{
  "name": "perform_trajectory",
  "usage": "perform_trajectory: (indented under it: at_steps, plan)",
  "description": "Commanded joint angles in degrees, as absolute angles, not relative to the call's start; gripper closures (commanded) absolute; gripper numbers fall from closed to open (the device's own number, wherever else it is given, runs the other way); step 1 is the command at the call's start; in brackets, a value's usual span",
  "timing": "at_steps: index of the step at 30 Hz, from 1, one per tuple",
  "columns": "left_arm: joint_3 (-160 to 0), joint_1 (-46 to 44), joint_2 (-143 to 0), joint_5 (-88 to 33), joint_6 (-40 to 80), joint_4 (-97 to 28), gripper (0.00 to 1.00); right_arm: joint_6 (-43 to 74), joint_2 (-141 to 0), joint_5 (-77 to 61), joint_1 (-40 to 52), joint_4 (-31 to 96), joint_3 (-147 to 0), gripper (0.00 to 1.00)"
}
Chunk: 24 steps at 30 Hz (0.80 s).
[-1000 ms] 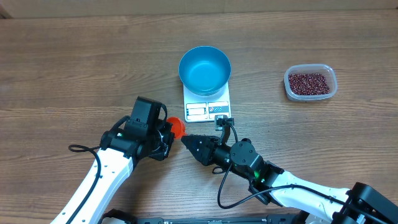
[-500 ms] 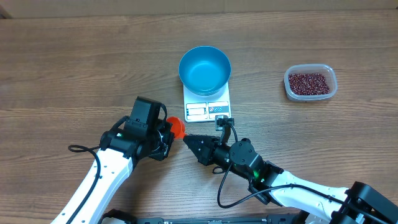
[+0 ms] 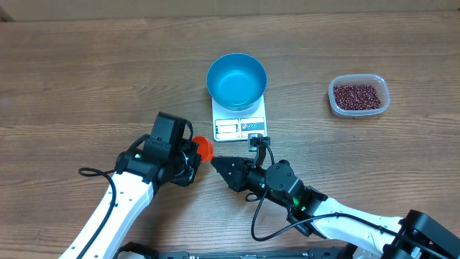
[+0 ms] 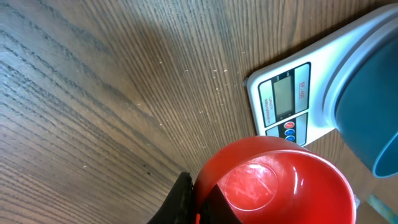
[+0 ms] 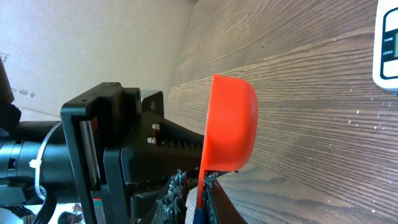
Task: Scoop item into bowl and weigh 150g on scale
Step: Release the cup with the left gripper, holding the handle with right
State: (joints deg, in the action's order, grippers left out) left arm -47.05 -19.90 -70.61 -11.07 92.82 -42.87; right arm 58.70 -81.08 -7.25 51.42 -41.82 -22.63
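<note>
Over the middle of the counter [image 3: 86, 72], the left pincer [image 3: 192, 152] is clamped shut on the red scoop [image 3: 204, 148]. It holds the scoop with the cup facing outward, and the cup is empty in the left wrist view. The right pincer [image 3: 215, 161] meets the scoop from the other side. In the right wrist view its fingers [image 5: 177, 186] are drawn in close on either side of the scoop's thin handle and appear to pinch it, so both arms have hold of the one scoop.

Just beyond the scoop lies the white scale [image 3: 239, 128], its display and buttons turned toward the arms. The blue bowl [image 3: 236, 80] sits on the scale's far half and has nothing in it. Well off to the right stands a clear plastic tub [image 3: 332, 93] holding the beans [image 3: 357, 96], apart from both arms.
</note>
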Motion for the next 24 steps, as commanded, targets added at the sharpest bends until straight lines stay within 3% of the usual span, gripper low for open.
perform_trajectory:
  at_steps: [1, 14, 24]
  plan:
    - [-47.77, -20.27, -70.06, -8.80, 91.22, -43.77, 0.96, 58.72, -80.77, -7.53, 51.79, -42.83, -23.33, 0.89]
    - [-47.77, -20.27, -70.06, -8.80, 90.70, -43.72, 0.96, 58.67, -80.77, -7.53, 51.79, -42.74, -23.33, 0.75]
    - [-47.77, -20.27, -70.06, -8.75, 89.95, -43.72, 0.96, 58.70, -80.77, -7.53, 51.79, -42.11, -23.33, 0.77]
